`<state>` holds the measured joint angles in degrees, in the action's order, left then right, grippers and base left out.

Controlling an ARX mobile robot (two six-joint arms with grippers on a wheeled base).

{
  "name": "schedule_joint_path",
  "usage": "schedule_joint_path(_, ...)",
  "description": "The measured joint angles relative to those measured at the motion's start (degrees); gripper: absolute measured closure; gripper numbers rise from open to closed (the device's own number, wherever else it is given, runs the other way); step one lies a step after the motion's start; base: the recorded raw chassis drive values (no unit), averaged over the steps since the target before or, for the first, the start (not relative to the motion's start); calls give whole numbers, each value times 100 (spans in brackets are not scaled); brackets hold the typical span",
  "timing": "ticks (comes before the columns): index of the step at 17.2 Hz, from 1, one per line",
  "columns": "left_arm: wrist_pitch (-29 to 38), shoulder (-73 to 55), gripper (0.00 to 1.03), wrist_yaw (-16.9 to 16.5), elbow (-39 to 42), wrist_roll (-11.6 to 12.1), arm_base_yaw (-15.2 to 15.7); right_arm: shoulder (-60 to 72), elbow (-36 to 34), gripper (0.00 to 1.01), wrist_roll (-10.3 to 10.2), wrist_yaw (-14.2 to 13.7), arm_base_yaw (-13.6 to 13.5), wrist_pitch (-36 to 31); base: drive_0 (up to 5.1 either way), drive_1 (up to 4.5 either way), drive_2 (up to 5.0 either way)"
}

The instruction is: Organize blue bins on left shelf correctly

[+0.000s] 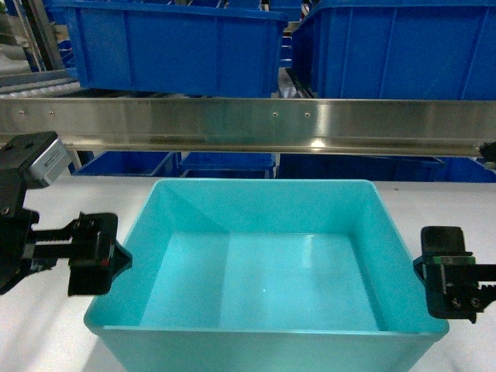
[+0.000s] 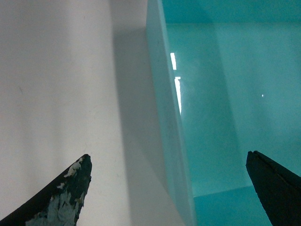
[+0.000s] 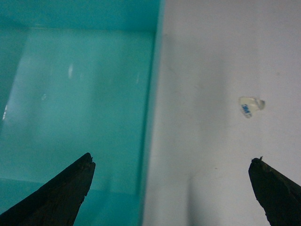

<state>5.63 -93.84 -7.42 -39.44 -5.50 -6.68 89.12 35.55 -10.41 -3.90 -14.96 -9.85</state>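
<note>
White table (image 1: 46, 341), turquoise bin (image 1: 263, 271) below steel shelf rail (image 1: 248, 124), both arms' jaws spread, apparently straddling its side rims

Both arms reach in low from the sides, wrists level; the left gripper (image 1: 116, 260) points inward toward the middle, its fingers (image 2: 61, 197) spread wide apart; the right gripper (image 1: 425, 267) faces it from the opposite side, fingers (image 3: 61, 190) likewise parted wide, clasping nothing.

empty turquoise bin (image 1: 263, 271) upright on white table, below steel shelf rail (image 1: 248, 124).
</note>
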Motion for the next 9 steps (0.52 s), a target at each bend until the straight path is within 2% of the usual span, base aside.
schedule_joint_path(3, -485, -160, 5, -33, -413, 144, -184, 282, 850, 3, -72, 415, -168, 881, 0, 0, 0)
schedule_joint_path(5, -789, -385, 5, -17, -404, 293, -308, 470, 1067, 3, -39, 570, -267, 1202, 0, 0, 0)
schedule_joint_path(9, -562, -459, 5, 98, -350, 343, -391, 680, 1062, 3, 107, 367, -221, 1038, 0, 0, 0)
